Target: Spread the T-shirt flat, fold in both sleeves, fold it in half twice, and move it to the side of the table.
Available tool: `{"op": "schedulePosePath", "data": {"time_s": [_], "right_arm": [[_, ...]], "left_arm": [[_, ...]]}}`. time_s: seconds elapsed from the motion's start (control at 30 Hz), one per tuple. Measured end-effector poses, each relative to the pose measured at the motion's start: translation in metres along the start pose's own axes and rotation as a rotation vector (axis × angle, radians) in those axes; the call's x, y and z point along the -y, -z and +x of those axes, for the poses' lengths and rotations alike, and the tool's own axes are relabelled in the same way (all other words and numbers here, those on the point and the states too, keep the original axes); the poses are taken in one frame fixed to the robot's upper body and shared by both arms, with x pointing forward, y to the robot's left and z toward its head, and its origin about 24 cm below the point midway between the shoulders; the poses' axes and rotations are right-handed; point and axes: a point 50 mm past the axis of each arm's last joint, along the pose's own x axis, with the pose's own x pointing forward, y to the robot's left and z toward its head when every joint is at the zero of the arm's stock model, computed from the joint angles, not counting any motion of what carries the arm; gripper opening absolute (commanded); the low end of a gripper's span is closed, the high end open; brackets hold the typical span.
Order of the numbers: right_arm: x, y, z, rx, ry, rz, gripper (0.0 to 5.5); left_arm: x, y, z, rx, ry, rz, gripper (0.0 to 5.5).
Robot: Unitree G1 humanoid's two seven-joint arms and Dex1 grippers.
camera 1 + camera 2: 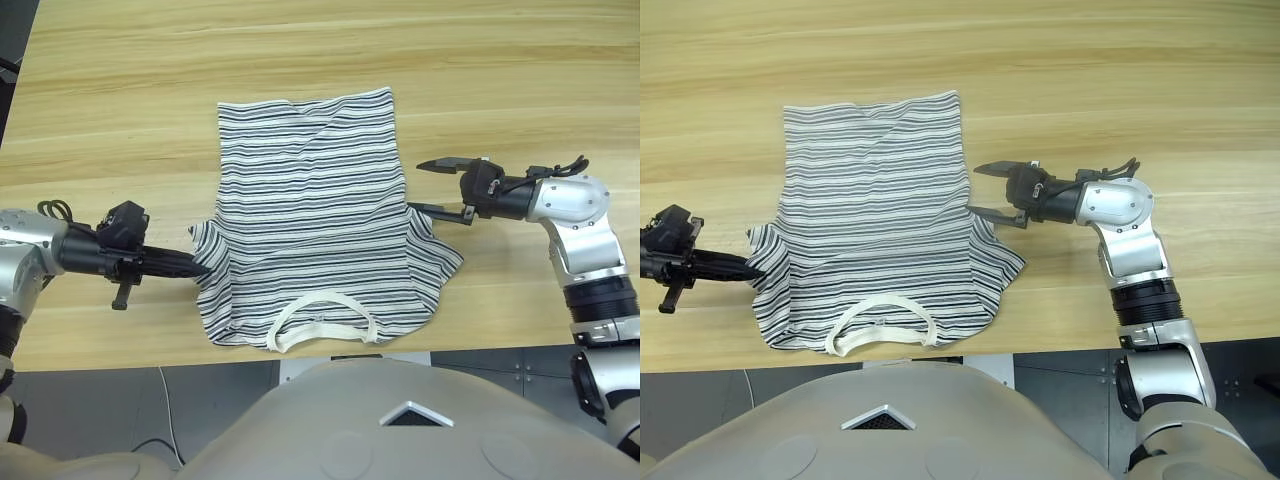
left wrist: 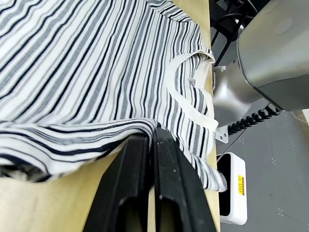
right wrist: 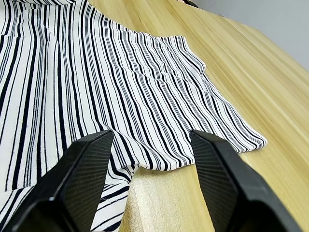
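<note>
The T-shirt [image 1: 305,200] lies on the worktop [image 1: 120,90], and with the left tool [image 1: 200,268] pinched shut on the sleeve [image 1: 208,243] left of the collar [image 1: 284,325] while the right tool [image 1: 418,186] gapes empty right of it, a 1-sided pull could drag the cloth askew.

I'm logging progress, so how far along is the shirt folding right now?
The T-shirt lies spread mostly flat on the table, collar toward the robot. In hand: the left gripper is shut on the left sleeve hem; the right gripper is open beside the shirt's right edge. Left: both sleeve folds, both halvings, moving it aside.
</note>
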Motion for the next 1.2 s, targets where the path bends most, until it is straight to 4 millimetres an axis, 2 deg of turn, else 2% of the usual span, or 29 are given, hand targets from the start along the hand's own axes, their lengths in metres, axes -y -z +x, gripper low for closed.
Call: {"op": "schedulePosePath", "data": {"time_s": [0.13,0.33,0.8,1.2], "right_arm": [[-0.002,0.001,0.006,0.009,-0.008,0.001,2.95],[-0.001,0.002,0.01,0.015,-0.01,-0.001,2.95],[-0.002,0.001,0.018,0.045,-0.012,-0.002,2.95],[-0.002,0.0,0.018,0.048,-0.012,-0.007,2.95]], "left_arm": [[-0.017,-0.015,0.014,0.009,0.006,0.017,0.14],[-0.027,-0.016,0.042,-0.036,0.075,0.014,0.14],[-0.029,-0.006,0.082,-0.133,0.209,-0.01,0.14],[-0.031,-0.014,0.089,-0.097,0.23,-0.059,2.09]]}}
